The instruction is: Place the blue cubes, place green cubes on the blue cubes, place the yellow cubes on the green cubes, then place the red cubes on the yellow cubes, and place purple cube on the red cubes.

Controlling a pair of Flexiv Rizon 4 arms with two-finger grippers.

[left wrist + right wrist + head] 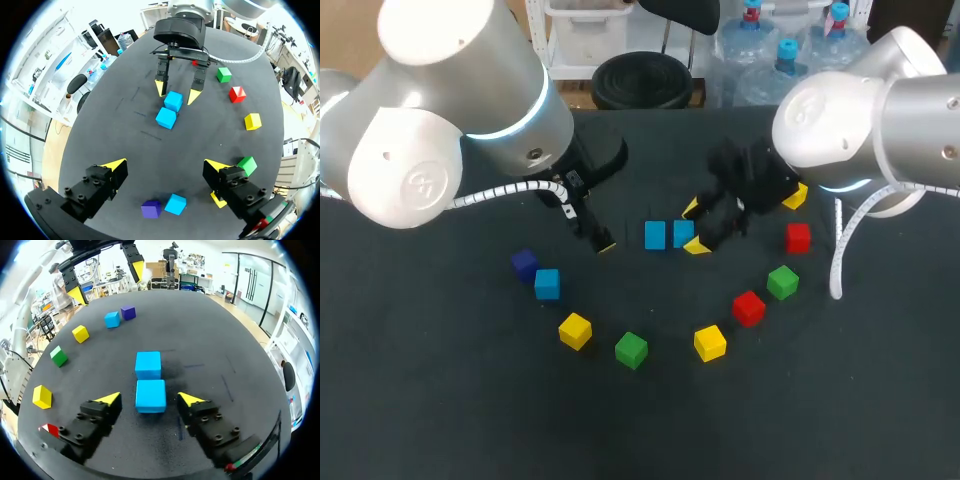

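Two blue cubes (654, 235) (682, 233) lie side by side at mid-table. My right gripper (696, 228) is down over the right-hand one (151, 395). That cube rests on the table between the fingers with a gap on each side, so the gripper is open. The other blue cube (148, 365) sits just ahead of it. My left gripper (596, 238) hangs open and empty to the left of the pair. A third blue cube (547, 283) and the purple cube (525, 264) sit at the left, below the left gripper (166, 165).
Loose cubes curve along the front: yellow (575, 330), green (631, 349), yellow (710, 342), red (748, 307), green (782, 282), red (798, 238). Another yellow cube (796, 196) lies behind my right arm.
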